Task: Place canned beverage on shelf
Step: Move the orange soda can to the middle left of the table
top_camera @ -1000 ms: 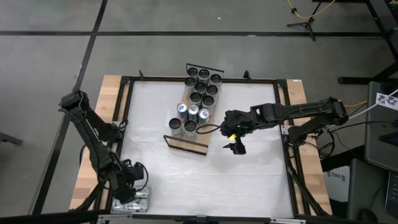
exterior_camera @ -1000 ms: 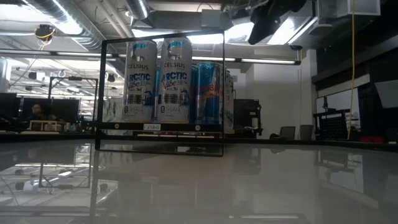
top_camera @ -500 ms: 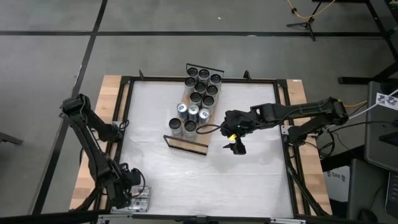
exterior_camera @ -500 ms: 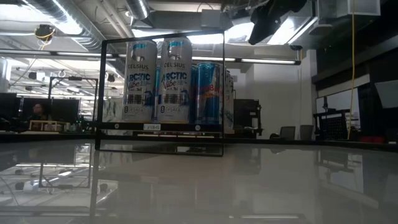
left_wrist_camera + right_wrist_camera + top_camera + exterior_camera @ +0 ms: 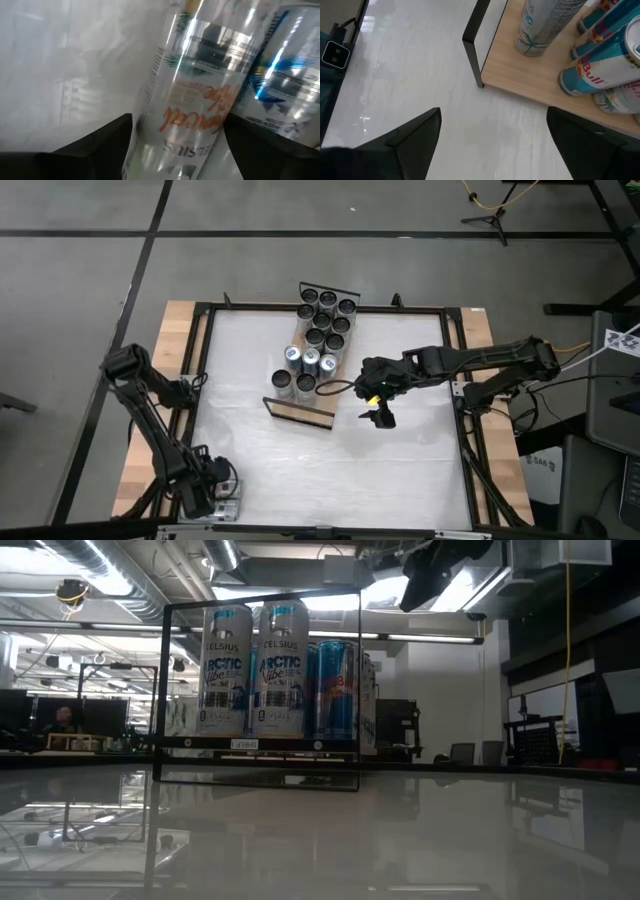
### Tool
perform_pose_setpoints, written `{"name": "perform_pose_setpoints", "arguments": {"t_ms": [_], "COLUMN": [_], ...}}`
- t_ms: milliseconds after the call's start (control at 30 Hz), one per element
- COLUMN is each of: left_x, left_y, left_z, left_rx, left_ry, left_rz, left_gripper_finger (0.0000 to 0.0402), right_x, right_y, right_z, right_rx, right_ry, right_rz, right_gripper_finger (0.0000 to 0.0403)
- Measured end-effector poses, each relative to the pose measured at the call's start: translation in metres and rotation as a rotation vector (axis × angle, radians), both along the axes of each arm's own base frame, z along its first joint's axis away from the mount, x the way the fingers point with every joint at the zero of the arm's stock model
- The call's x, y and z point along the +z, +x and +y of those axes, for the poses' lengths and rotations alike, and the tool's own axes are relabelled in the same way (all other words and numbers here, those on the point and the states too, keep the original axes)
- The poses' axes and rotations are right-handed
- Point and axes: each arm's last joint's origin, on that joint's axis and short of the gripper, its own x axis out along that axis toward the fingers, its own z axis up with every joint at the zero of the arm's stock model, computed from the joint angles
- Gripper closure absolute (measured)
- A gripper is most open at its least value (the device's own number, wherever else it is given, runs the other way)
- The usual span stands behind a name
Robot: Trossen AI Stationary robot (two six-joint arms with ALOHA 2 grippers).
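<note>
The left tool [image 5: 215, 498] stood open astride a lying can [image 5: 192, 95] at the counter's [image 5: 400, 470] near-left corner; a neighbouring can [image 5: 280, 85] risked being knocked. The right tool [image 5: 381, 418], open and empty, waited beside the shelf [image 5: 300, 412] mid-counter.

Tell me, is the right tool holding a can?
No, the right tool hangs open over bare tabletop beside the shelf, with nothing between its fingers.
</note>
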Motion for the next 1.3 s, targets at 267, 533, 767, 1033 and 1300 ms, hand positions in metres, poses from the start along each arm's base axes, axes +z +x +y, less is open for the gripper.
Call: {"name": "perform_pose_setpoints", "arguments": {"t_ms": [267,533,767,1033,1300], "left_x": [-0.008,-0.008,-0.008,0.008,0.041], "left_y": [0.002,0.009,0.025,0.041,0.054], "left_z": [0.001,0.015,0.035,0.065,0.096], "left_rx": [0.007,0.007,-0.029,-0.069,-0.162], "left_ry": [0.062,0.134,0.126,0.208,0.387], "left_rz": [-0.011,0.03,0.147,0.289,0.395], "left_gripper_finger": [0.0105,0.0163,0.0188,0.0191,0.0192], "right_x": [0.0,0.0,0.0,0.0,0.0], "right_y": [0.0,0.0,0.0,0.0,0.0], "right_z": [0.0,0.0,0.0,0.0,0.0], "right_rx": [0.0,0.0,0.0,0.0,0.0], "right_ry": [0.0,0.0,0.0,0.0,0.0], "right_rz": [0.0,-0.001,-0.001,0.0,0.0], "right_gripper_finger": [0.0045,0.0045,0.0045,0.0045,0.0045]}}
